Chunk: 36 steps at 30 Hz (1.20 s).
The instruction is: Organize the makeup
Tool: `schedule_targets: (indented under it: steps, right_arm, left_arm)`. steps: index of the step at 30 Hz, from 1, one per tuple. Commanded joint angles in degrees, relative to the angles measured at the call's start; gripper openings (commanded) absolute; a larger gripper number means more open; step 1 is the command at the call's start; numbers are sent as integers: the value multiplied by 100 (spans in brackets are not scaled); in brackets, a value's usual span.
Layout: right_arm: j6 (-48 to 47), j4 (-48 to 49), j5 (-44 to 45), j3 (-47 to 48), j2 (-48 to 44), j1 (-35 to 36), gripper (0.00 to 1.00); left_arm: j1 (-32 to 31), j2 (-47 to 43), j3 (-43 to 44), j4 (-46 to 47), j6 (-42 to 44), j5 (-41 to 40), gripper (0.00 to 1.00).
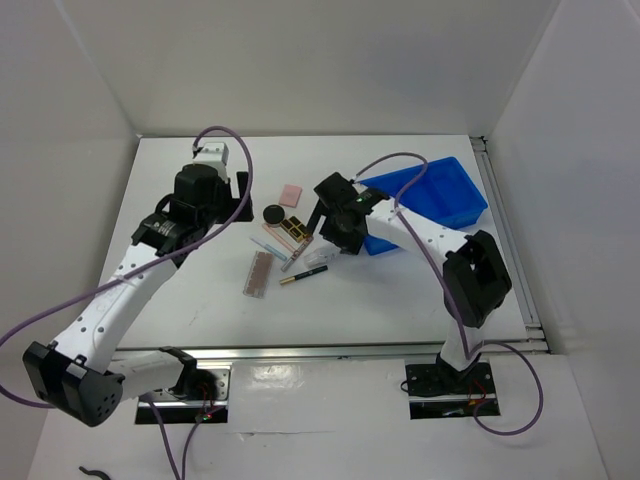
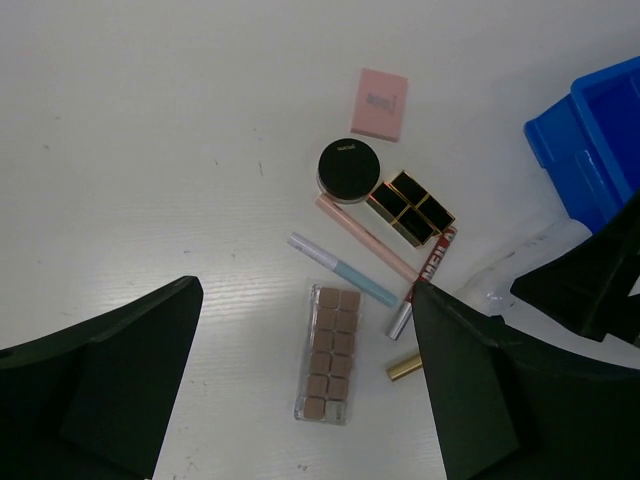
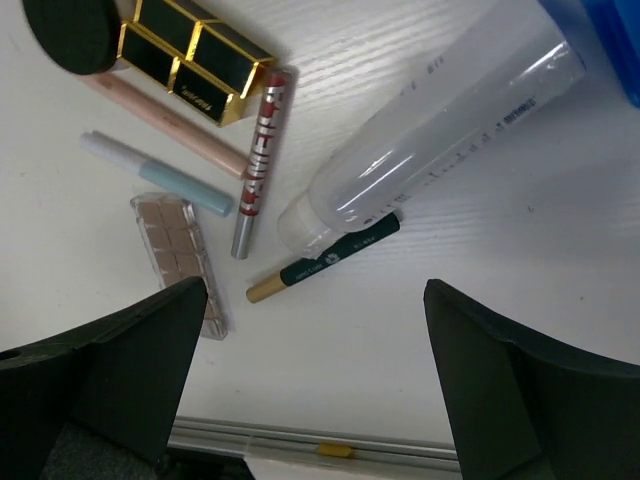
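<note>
White walls box in a matte white table [image 1: 420, 300]. From above, the left arm [image 1: 120, 290] ends to the left of a loose cluster of makeup at the centre. The right arm [image 1: 425, 232] bends across one glossy blue plastic tray [image 1: 462, 190] at the right rear. From the left wrist, the left gripper [image 2: 305, 290] hangs with its two dark fingers spread wide and nothing between them. Below it lie one flat pink square pad [image 2: 380, 103] and one round black compact [image 2: 348, 170] with a smooth lid. Next to the compact is one black-and-gold palette [image 2: 411, 207] of glossy cells. One brownish-pink rectangular palette [image 2: 328, 352], clear-cased, holds two columns of pressed squares. Three thin sticks lie between the two palettes: one pale pink pencil [image 2: 365, 238], one white-and-light-blue pencil [image 2: 340, 268] and one silver stick with red lettering [image 2: 428, 275]. From the right wrist, the right gripper [image 3: 315, 290] is likewise spread and empty. It is above one smooth translucent white tube [image 3: 430, 130] lying slantwise, its cap end touching a fourth stick, one dark green pencil with a gold tip [image 3: 325, 258]. The tube's far end reaches the tray's blue edge; whether they touch is unclear.
</note>
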Motion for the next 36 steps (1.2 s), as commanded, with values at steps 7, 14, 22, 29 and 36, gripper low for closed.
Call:
schedule_targets:
  steps: [7, 14, 22, 29, 36]
  right_arm:
    - [1558, -460, 236, 49, 802, 7, 97]
    - [1690, -321, 307, 199, 1138, -221, 95]
    - [1690, -126, 360, 321, 1410, -283, 82]
    - [1742, -66, 412, 374, 1604, -283, 68]
    - [1463, -12, 1027, 558, 1358, 5, 45]
  left_arm:
    - [-170, -264, 167, -66, -147, -288, 100]
    - [-171, -317, 62, -66, -147, -288, 100]
    - [-171, -317, 61, -66, -95, -288, 100]
    - [-171, -317, 61, -66, -42, -288, 100]
    - [-171, -317, 61, -66, -42, -288, 100]
